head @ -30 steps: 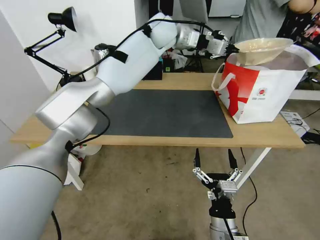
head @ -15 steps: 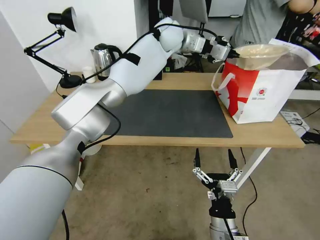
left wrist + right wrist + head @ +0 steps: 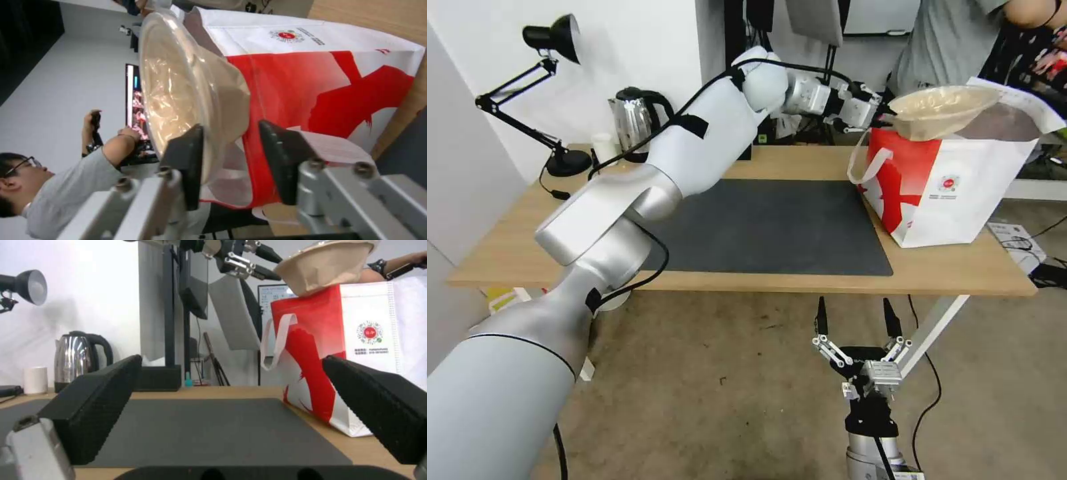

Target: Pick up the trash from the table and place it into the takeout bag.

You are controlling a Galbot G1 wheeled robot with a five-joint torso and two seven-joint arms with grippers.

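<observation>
While the left arm reaches across the table (image 3: 960,270), going left to right: one black desk lamp (image 3: 554,37) at the far left corner, one small white cup (image 3: 604,147) and one steel kettle (image 3: 635,120) beside it, then one dark grey mat (image 3: 774,227) with nothing on it. Left gripper (image 3: 882,113) is at the near top edge of the takeout bag (image 3: 960,193), fingers (image 3: 186,156) parted around the rim of one beige bowl (image 3: 940,107). Left wrist view shows one pad against the bowl's inner side, the other standing off from the outer wall with a gap, so the claw reads as narrow-open, not clamped. Bowl sits tilted on the bag's red side edge, half over the open mouth, probably propped there so it can slide in once let go. Not inside yet, judging by how high it shows in the right wrist view. Bag stands upright at the right end of the table, one white loop handle (image 3: 867,163) hanging toward the mat. Right gripper (image 3: 856,320) is parked low in front of the table edge, claw wide and holding nothing, idle. Count: one bowl, one bag, no other trash seen on the table.
</observation>
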